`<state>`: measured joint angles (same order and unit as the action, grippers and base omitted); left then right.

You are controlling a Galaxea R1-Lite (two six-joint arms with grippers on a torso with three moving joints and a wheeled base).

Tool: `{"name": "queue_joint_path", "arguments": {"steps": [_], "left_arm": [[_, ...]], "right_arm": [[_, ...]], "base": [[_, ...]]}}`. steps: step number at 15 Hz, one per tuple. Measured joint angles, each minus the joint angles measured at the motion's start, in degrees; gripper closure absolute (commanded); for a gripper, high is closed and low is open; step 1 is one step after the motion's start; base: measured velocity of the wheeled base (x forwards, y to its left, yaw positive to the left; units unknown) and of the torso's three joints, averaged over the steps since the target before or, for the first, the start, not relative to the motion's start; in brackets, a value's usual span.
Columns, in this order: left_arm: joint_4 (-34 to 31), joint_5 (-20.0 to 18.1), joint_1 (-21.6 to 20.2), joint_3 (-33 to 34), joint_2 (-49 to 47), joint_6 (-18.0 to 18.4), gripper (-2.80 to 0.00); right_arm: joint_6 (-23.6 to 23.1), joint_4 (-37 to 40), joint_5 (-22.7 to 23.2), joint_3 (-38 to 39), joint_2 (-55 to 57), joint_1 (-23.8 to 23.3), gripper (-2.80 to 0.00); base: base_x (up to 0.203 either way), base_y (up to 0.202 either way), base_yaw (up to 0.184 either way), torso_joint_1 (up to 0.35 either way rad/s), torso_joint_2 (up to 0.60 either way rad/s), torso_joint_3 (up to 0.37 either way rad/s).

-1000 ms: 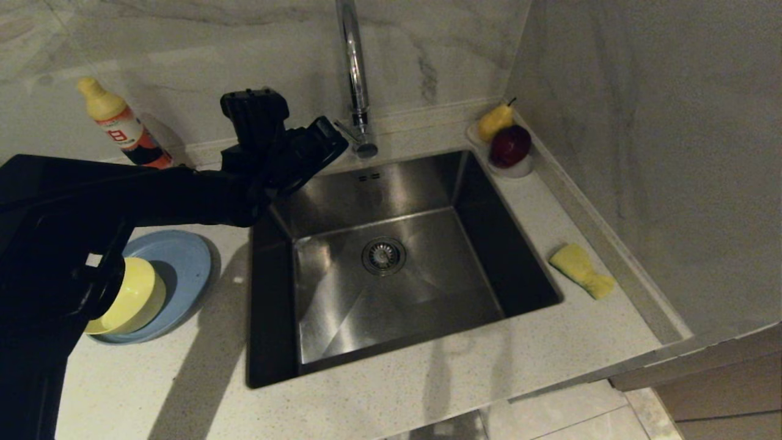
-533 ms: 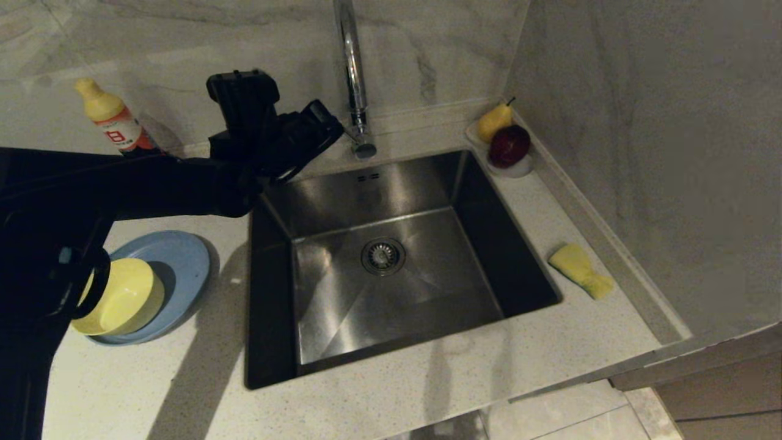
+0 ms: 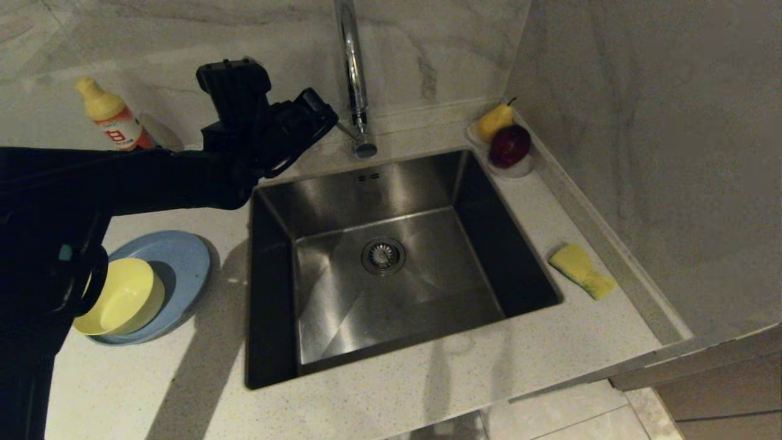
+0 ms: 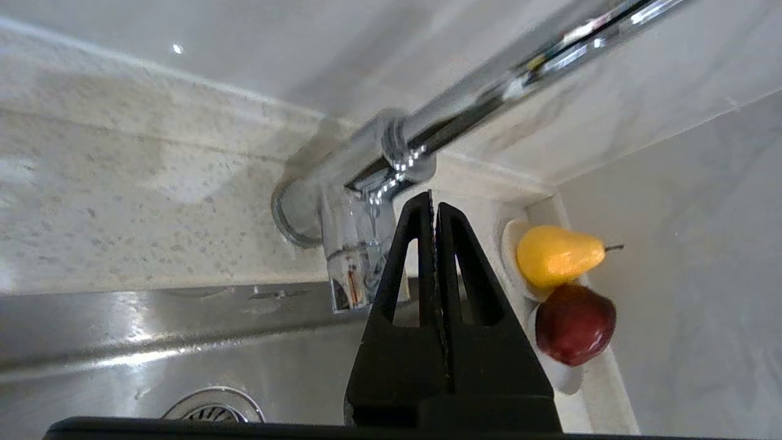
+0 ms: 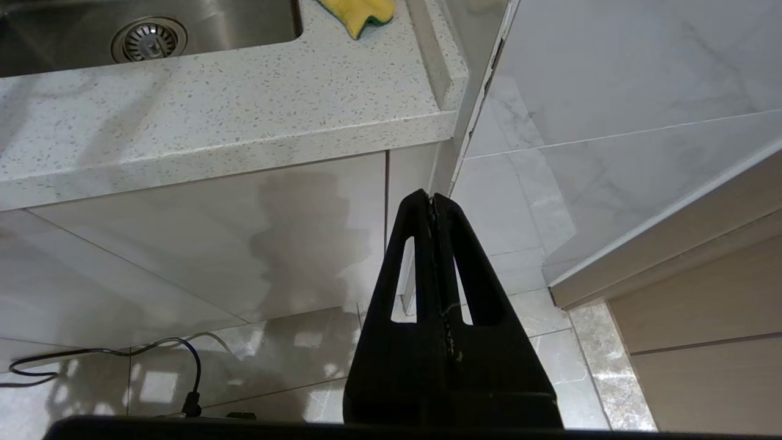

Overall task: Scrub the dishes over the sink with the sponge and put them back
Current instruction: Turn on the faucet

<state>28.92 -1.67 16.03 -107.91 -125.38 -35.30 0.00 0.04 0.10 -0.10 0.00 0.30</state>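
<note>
My left gripper (image 3: 333,117) is shut and empty, held above the sink's back left corner, just left of the chrome tap (image 3: 353,67). In the left wrist view its closed tips (image 4: 434,205) point at the tap base (image 4: 351,256). A pale yellow bowl (image 3: 125,299) sits on the light-blue plate (image 3: 180,263) on the counter left of the steel sink (image 3: 342,305), partly behind my arm. The yellow sponge (image 3: 580,269) lies on the counter right of the sink. My right gripper (image 5: 432,198) hangs shut and empty below the counter edge, over the floor; the sponge (image 5: 360,11) is far beyond it.
A detergent bottle (image 3: 113,125) stands at the back left by the wall. A yellow pear (image 3: 493,121) and a red apple (image 3: 510,145) rest in a small dish (image 3: 519,170) at the back right corner. A marble wall closes the counter's right side.
My left arm has lifted and drawn a little toward the back left, away from the sink's corner. More of the yellow bowl shows. Both grippers stay shut.
</note>
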Motion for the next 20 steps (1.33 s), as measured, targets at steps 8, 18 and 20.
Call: {"name": "queue_joint_path", "arguments": {"steps": [8, 18, 20], "left_arm": [[5.0, 0.6, 0.0, -0.1, -3.1, 0.8, 0.0], [5.2, 0.7, 0.0, 0.1, -3.8, 0.7, 0.0], [4.8, 0.7, 0.0, 0.2, -3.2, 0.7, 0.0]], "right_arm": [[0.0, 0.0, 0.0, 0.0, 0.0, 0.0, 0.0], [0.0, 0.0, 0.0, 0.0, 0.0, 0.0, 0.0], [0.0, 0.0, 0.0, 0.0, 0.0, 0.0, 0.0]], "base": [[0.0, 0.0, 0.0, 0.0, 0.0, 0.0], [0.0, 0.0, 0.0, 0.0, 0.0, 0.0], [0.0, 0.0, 0.0, 0.0, 0.0, 0.0]]}}
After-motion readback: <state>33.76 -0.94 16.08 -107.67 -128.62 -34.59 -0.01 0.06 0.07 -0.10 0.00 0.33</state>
